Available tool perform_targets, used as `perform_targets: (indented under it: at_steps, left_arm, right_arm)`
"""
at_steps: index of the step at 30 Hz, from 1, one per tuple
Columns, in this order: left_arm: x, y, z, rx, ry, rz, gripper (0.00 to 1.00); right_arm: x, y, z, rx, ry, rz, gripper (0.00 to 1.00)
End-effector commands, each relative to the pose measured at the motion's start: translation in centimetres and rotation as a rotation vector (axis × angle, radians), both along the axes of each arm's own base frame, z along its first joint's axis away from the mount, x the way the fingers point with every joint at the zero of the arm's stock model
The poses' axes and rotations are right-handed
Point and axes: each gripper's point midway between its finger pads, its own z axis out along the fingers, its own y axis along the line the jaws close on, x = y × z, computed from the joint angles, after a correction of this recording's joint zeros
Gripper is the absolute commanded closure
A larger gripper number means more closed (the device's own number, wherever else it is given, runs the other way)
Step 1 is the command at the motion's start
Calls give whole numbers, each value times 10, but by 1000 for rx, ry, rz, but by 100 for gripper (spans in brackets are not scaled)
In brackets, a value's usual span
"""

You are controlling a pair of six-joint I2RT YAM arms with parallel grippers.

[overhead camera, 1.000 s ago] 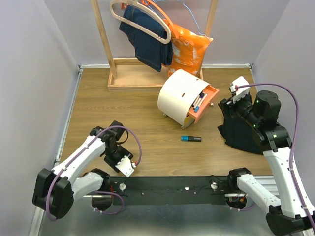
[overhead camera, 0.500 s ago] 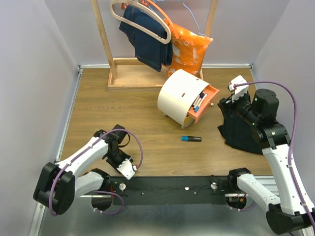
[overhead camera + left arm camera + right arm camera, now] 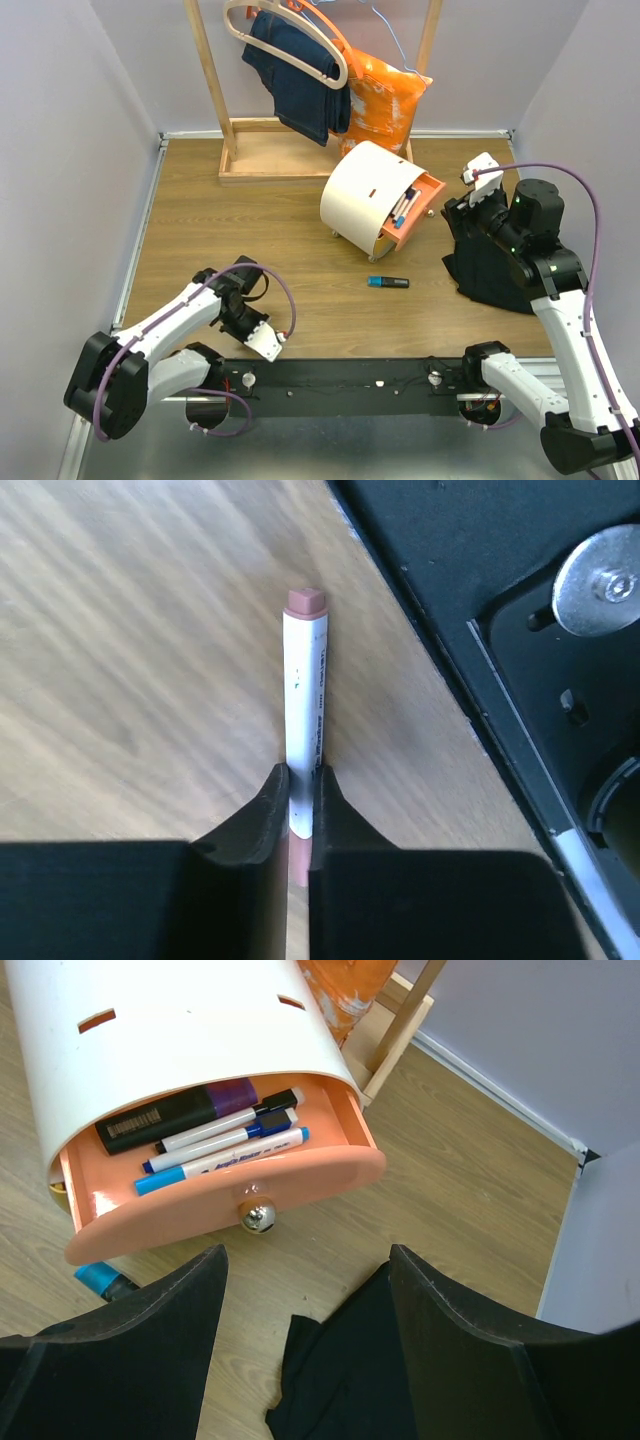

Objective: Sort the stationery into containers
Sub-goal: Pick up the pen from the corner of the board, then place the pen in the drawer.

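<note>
My left gripper [image 3: 264, 341] is shut on a slim white pen with pink ends [image 3: 305, 680], low over the wood by the black base rail [image 3: 520, 630]; in the left wrist view the jaws [image 3: 300, 780] pinch its lower part. The cream-white cabinet [image 3: 362, 190] stands mid-table with one orange drawer [image 3: 230, 1195] pulled out, holding several pens: blue-capped, white, black and purple. My right gripper [image 3: 305, 1270] is open and empty, hovering just right of the drawer's knob [image 3: 257, 1218] in the top view [image 3: 462, 205]. A blue-capped black marker [image 3: 388, 282] lies on the table in front of the cabinet.
A dark folded cloth [image 3: 490, 270] lies under my right gripper at the right. A wooden clothes rack [image 3: 270, 150] with jeans and an orange bag [image 3: 385, 100] stands at the back. The black base rail [image 3: 350, 385] runs along the near edge.
My left gripper has come down a little and closed on the white pen. My right gripper has barely moved.
</note>
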Motion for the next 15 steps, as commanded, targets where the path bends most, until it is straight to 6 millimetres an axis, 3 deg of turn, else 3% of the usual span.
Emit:
perform_targets:
  at_steps: [1, 3, 4, 6, 7, 9, 10, 11, 12, 13, 15]
  left_arm:
    - [7, -23, 48, -93, 15, 24, 92]
    - [10, -35, 76, -147, 17, 20, 94]
    - [14, -50, 106, -209, 9, 12, 95]
    - [16, -69, 136, -268, 38, 69, 96]
    - [26, -87, 163, -322, 17, 82, 96]
    - [29, -114, 192, -409, 98, 193, 96]
    - [47, -139, 220, -498, 76, 212, 96]
    - [49, -156, 236, -552, 106, 227, 96]
    - [52, -170, 252, -583, 190, 355, 96]
    - [75, -196, 284, -694, 161, 364, 96]
    - [88, -221, 320, -801, 234, 442, 96]
  right_arm:
    - [1, -2, 16, -1, -43, -8, 27]
    - [1, -3, 13, 4, -40, -17, 27]
    - [2, -4, 14, 8, -46, -21, 27]
    - [1, -3, 14, 21, -47, -27, 27]
    - [2, -3, 15, 27, -54, -31, 27]
    - [4, -7, 17, 37, -65, -62, 27]
    - [6, -9, 18, 42, -74, -78, 27]
    - [8, -13, 18, 45, -78, -105, 27]
    - [9, -15, 20, 47, -83, -117, 27]
    - [10, -16, 21, 51, -88, -127, 27]
    - [10, -19, 24, 55, -96, -139, 27]
